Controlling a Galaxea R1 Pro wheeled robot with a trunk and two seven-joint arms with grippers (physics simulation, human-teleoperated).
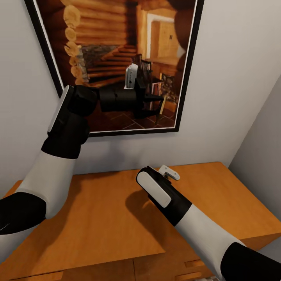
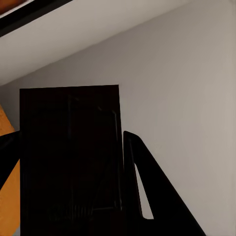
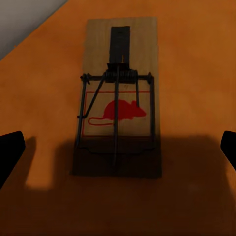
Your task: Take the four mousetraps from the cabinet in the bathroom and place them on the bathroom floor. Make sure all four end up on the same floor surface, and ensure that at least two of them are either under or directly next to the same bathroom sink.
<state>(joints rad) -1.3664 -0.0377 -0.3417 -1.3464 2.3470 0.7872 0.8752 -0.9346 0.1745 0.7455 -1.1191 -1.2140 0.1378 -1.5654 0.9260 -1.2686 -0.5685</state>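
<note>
Mousetrap [image 3: 118,98] lies flat on orange cabinet top [image 1: 97,218] between spread right fingers [image 3: 11,152]; left fingers [image 2: 142,187] clench another.

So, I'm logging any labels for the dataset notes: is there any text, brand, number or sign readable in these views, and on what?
No readable words or numbers anywhere.
Mousetrap on the orange cabinet top: a red mouse silhouette inside a red outline, no lettering.
Mousetrap in the left gripper: dark, nothing legible.
Framed picture on the wall: log cabin interior, no text.
</note>
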